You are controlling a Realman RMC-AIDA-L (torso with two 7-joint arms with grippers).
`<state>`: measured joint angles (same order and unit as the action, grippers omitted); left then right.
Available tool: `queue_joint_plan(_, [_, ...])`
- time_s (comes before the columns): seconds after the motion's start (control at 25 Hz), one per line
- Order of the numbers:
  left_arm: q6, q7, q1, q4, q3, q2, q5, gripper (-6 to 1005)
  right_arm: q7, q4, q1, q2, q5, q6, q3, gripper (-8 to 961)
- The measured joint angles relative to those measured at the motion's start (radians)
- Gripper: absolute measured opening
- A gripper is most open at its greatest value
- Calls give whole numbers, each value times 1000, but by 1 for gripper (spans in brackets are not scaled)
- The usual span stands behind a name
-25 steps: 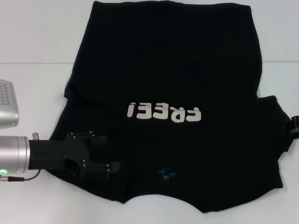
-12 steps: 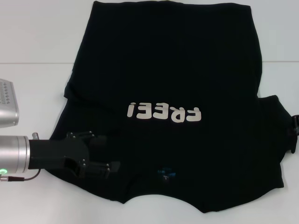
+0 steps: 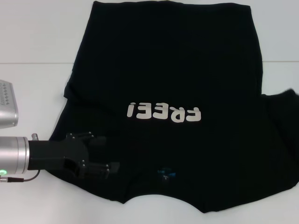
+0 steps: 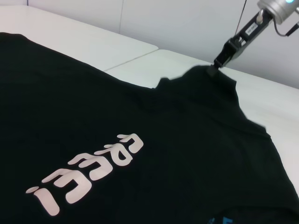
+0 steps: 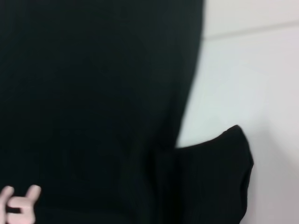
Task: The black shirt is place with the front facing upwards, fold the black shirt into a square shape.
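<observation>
Open table far-left; near-left side crowded.
Bare white table [image 3: 37, 42] beside the black shirt [image 3: 177, 60] lies open; a silver device [image 3: 7, 105] and the left gripper [image 3: 100, 156] block the near-left approach.

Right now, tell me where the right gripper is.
The right gripper shows only in the left wrist view, pinching the black shirt's right sleeve and lifting it off the white table.

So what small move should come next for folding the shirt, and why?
Probably the right gripper should carry the sleeve it pinches inward over the shirt body. In the left wrist view that sleeve is lifted into a peak above the white table, while the left gripper hovers open above the opposite sleeve.
</observation>
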<state>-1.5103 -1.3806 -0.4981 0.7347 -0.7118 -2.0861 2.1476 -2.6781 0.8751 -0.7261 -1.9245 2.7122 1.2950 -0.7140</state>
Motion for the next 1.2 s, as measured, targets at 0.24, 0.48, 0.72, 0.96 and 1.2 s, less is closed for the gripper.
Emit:
queue_joint_plan(0.24, [1, 0, 2, 0, 0, 0, 1, 924, 33, 7, -66, -16, -18, 33, -46, 36])
queue_joint_plan(0.48, [1, -1, 1, 0, 0, 0, 1, 925, 43, -5, -132, -61, -24, 27, -133, 53])
queue_joint_plan(0.72, [2, -11, 1, 0, 1, 0, -3, 925, 56, -10, -159, -101, -20, 22, -187, 78])
queue_joint_plan(0.96, [2, -23, 0, -5, 30, 0, -6, 925, 119, -19, -124, -112, -102, 15, -172, 136])
queue_joint_plan(1.2, [-12, -75, -5, -11, 68, 5, -7, 926, 276, -69, -36, -96, -340, 1, -116, 257])
